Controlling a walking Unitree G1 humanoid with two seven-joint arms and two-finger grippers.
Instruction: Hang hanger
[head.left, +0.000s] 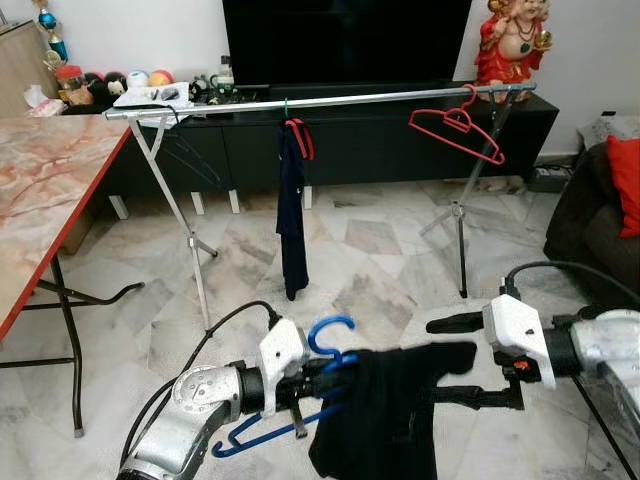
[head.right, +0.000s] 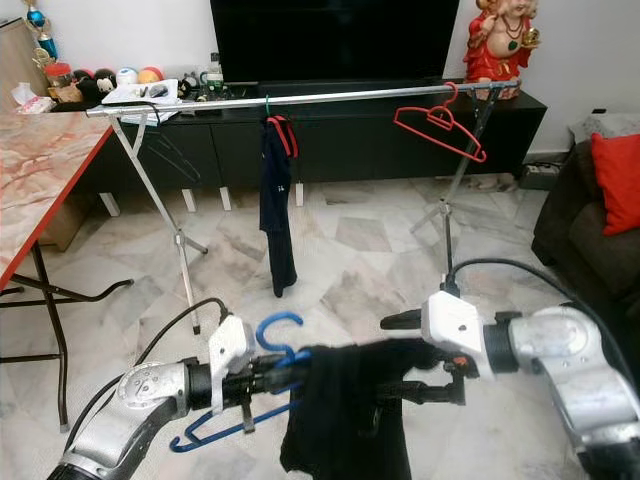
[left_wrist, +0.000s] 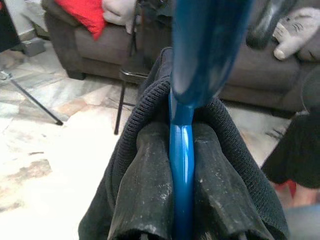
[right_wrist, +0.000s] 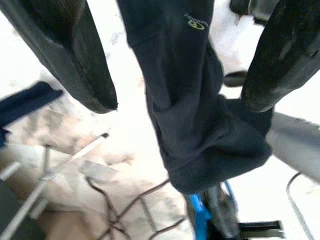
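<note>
A blue hanger (head.left: 327, 340) with a black garment (head.left: 385, 410) draped over it is held low in front of me. My left gripper (head.left: 322, 382) is shut on the blue hanger (left_wrist: 181, 160), its fingers (left_wrist: 142, 195) pressed to either side with cloth bunched around them. My right gripper (head.left: 450, 360) is open, its fingers (right_wrist: 75, 55) standing on either side of the hanging black garment (right_wrist: 195, 100). Beyond stands the silver clothes rail (head.left: 330, 100), carrying a dark blue garment (head.left: 291, 205) on a red hanger and an empty red hanger (head.left: 455, 128).
A marble-topped folding table (head.left: 40, 190) with a red edge stands at my left. A black TV cabinet (head.left: 380, 140) runs behind the rail, with a red statue (head.left: 510, 40) on it. A dark sofa with a red cushion (head.left: 625, 185) is at my right.
</note>
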